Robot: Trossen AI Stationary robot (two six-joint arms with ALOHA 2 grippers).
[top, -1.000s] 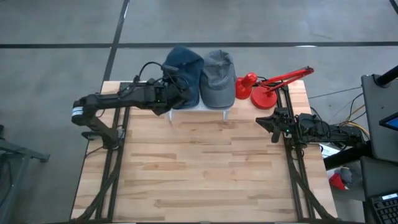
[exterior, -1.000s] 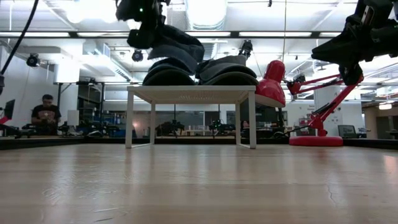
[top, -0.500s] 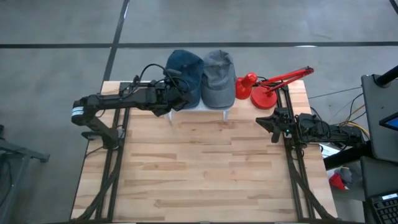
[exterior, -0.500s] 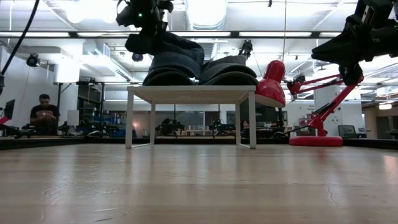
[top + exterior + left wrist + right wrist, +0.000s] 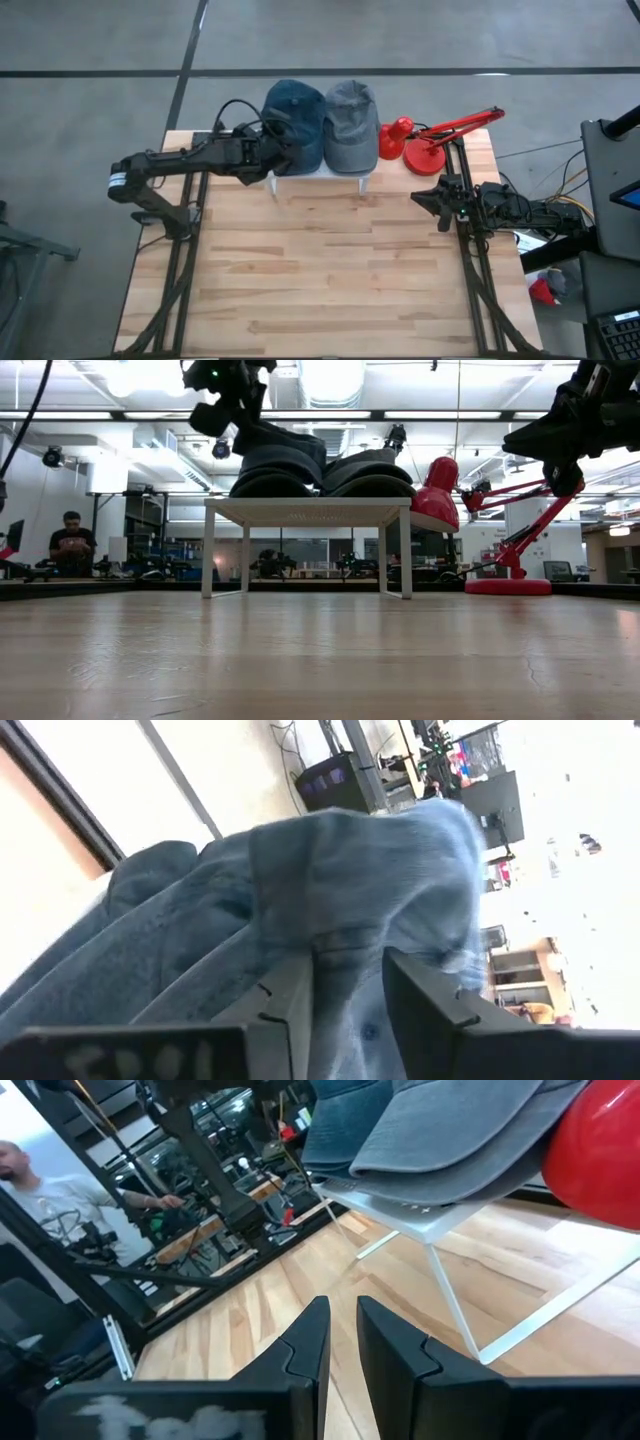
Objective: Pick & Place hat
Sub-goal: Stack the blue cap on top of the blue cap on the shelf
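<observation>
Two hats lie side by side on the top of a small white table at the far edge: a blue hat on the left and a grey hat on the right. My left gripper is at the blue hat's left near side. Its fingers are apart, with a fold of the blue hat between them. My right gripper waits at the table's right edge with only a narrow gap between its fingers and nothing in it. My left gripper comes at the blue hat almost level from the table's left. Its two fingers stand on either side of a fold of blue cloth at the hat's edge. I cannot tell whether they touch it. The hat rests on the white table.
A red desk lamp stands right of the white table, its head close to the grey hat. The wooden tabletop spreads toward the near edge. A person sits in the room beyond the table.
My left gripper has rolled a little about its own line at the blue hat's left side. The blue hat has stayed on the white table beside the grey one.
</observation>
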